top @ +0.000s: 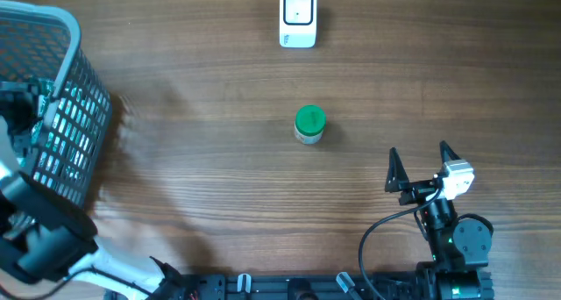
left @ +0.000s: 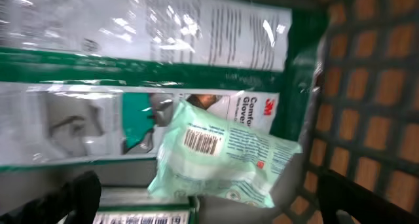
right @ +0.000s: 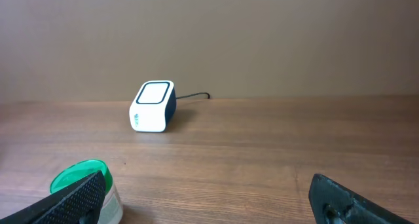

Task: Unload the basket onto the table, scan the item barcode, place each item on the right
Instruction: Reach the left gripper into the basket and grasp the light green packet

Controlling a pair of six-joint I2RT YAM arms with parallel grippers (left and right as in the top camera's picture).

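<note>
Over on the far left a grey mesh basket [top: 74, 116] stands on the wooden table [top: 202, 186], and the left arm [top: 44, 243] reaches into it from the near edge. Looking down from that wrist, the left gripper [left: 208, 185] is spread wide, one dark finger in each lower corner, closed on nothing. Between them and a little beyond lies a pale green packet [left: 229, 165], tilted, its barcode [left: 201, 142] facing up. It rests on a bigger green and white 3M package [left: 144, 73] that fills most of the basket floor. The basket's lattice wall runs up the right of that view, with the table wood showing through the holes.

At the middle of the table a small jar with a green lid [top: 309, 125] stands upright by itself, well apart from the basket. Straight beyond it, near the far edge, sits the white barcode scanner [top: 298, 17], a thin cable [right: 193, 96] trailing off behind it.

To the right and nearer the front edge, the right gripper [top: 421, 167] hangs above bare wood with its fingers splayed wide and nothing between them. From its wrist the jar shows just beside the left finger [right: 72, 201], though not touching it, with the scanner further off
</note>
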